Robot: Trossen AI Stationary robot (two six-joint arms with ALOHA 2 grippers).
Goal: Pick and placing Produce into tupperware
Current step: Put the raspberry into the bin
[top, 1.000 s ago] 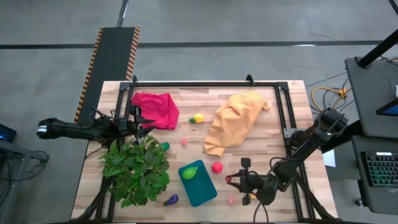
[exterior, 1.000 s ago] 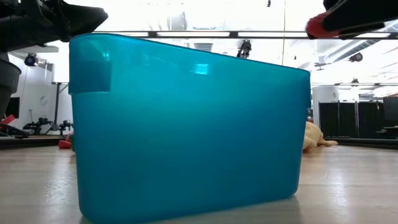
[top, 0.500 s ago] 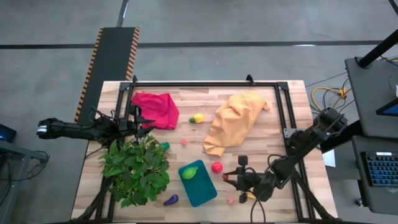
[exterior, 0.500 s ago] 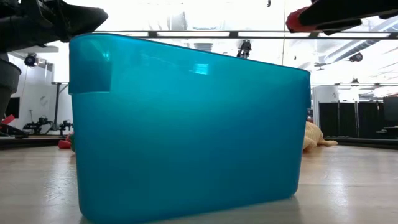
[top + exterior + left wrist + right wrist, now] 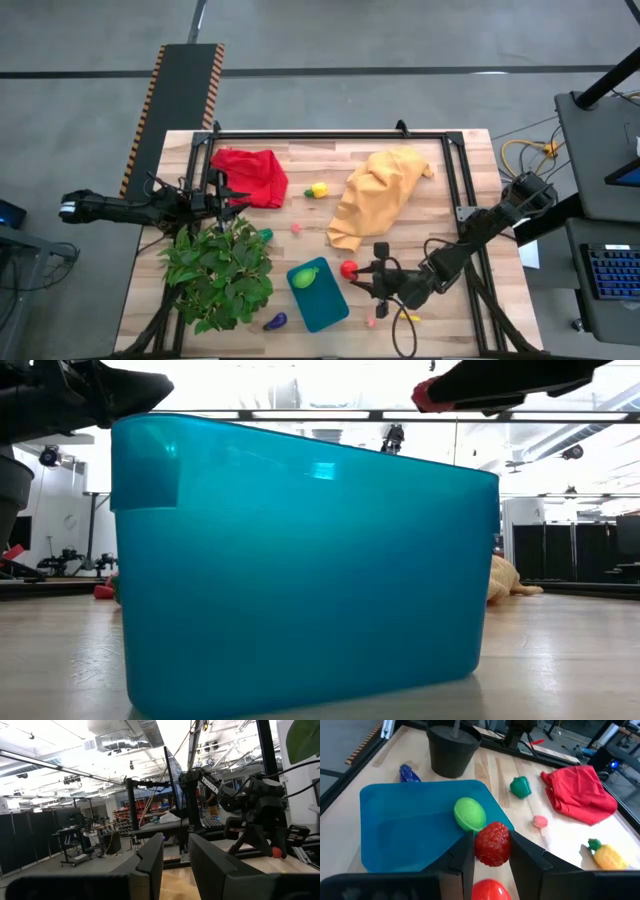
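The teal tupperware (image 5: 320,296) lies near the table's front edge with a green fruit (image 5: 305,277) in it. Just to its right, my right gripper (image 5: 358,283) is shut on a red raspberry (image 5: 492,844), held above a round red fruit (image 5: 349,268) that rests on the table. In the low view the raspberry (image 5: 425,398) shows high above the tupperware's wall (image 5: 300,560). A purple eggplant (image 5: 275,321), a green pepper (image 5: 265,235), a yellow fruit (image 5: 319,189) and small pink pieces (image 5: 296,228) lie loose. My left gripper (image 5: 176,857) waits at the table's left, open on nothing. My right gripper pinches the raspberry by its two sides (image 5: 479,845) between the two fingers. The fingers come from the table's right, slanting slightly down. The raspberry is lifted clear of the table, close to the tupperware's right edge.
A leafy green plant (image 5: 220,272) in a dark pot (image 5: 452,747) stands left of the tupperware. A red cloth (image 5: 250,175) lies at the far left and a yellow-orange cloth (image 5: 378,197) at the far middle. Black frame rails (image 5: 330,135) line the table's far and right sides.
My right gripper has carried the raspberry toward the table's left, nearer the tupperware, rising slightly and rolling a little. It stays shut on the raspberry. The left arm has kept still.
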